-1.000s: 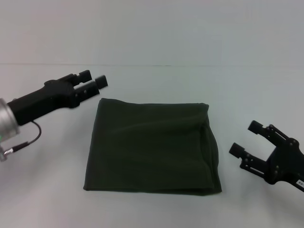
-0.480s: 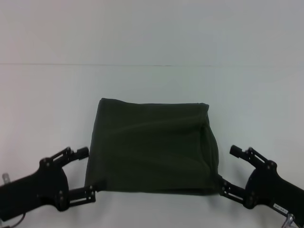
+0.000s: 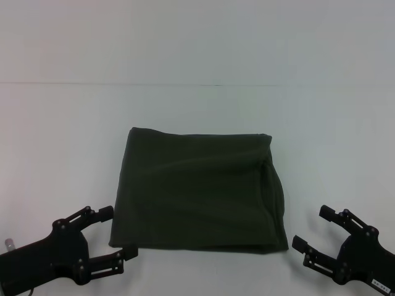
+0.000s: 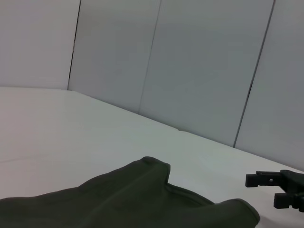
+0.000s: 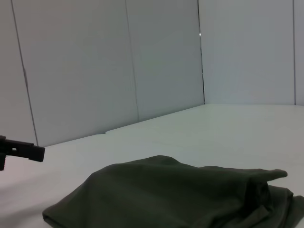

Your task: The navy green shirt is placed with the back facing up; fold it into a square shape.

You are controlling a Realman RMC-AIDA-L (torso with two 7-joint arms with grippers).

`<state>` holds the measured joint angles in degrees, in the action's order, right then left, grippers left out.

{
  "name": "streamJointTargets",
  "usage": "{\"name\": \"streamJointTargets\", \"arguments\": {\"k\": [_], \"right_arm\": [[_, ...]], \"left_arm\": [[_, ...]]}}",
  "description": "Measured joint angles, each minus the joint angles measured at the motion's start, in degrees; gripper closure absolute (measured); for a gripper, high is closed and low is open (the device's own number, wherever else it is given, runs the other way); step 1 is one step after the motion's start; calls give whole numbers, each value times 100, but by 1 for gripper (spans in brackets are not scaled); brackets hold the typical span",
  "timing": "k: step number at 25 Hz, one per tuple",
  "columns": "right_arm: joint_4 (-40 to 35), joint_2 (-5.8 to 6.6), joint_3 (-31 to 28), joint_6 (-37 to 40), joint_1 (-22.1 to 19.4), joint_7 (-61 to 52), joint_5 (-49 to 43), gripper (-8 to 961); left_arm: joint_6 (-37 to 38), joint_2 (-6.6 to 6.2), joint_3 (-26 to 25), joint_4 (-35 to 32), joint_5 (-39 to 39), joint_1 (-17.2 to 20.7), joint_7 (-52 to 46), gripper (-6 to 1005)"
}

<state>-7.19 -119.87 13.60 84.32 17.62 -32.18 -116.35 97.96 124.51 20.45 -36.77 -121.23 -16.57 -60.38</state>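
One white surface (image 3: 62, 135) fills the scene, and one navy green shirt (image 3: 197, 191) lies at its middle, already folded into a rough square, flat, with a soft bulge along its 3 o'clock edge. Two black hands flank its near corners. The left hand (image 3: 114, 233) sits at 7 o'clock — fingers spread, the lower tip just beside the shirt's corner. The right hand (image 3: 311, 228) sits at 5 o'clock — fingers spread too, near the cloth but apart from it.
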Motion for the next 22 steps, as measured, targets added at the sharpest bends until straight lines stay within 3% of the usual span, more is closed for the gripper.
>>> {"name": "streamJointTargets", "arguments": {"k": [22], "right_arm": [[2,-9,2,58,90,-15,-9,38]], "left_arm": [[-3,-12,11,82,-12,-128,-12,53]]}}
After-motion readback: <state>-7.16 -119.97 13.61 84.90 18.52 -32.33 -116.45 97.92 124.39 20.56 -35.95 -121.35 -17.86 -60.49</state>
